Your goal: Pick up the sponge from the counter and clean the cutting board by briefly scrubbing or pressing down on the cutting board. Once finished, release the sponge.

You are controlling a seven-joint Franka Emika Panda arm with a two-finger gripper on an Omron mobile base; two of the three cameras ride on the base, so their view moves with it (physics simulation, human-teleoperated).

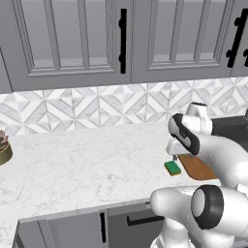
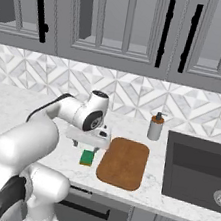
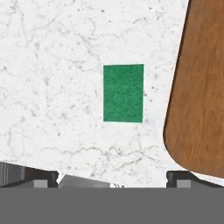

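The sponge (image 3: pixel 123 92) lies flat on the white marble counter (image 3: pixel 52 87), green top up, straight below my hand. It sits just left of the brown wooden cutting board (image 3: pixel 201 87), with a narrow strip of counter between them. My gripper (image 3: pixel 112 177) hangs above the sponge, open, its two fingertips wide apart with nothing between them. From the base, the sponge (image 2: pixel 87 157) rests beside the cutting board (image 2: pixel 123 162), under the gripper (image 2: pixel 88 144). In the left base view the sponge (image 1: pixel 172 167) shows beside the board (image 1: pixel 197 168), which the arm partly covers.
A soap dispenser (image 2: pixel 155 127) stands behind the board near the backsplash. A dark sink (image 2: pixel 199 167) lies right of the board. A round brownish object (image 1: pixel 4 145) sits at the counter's far left. The counter's front edge runs close to the sponge.
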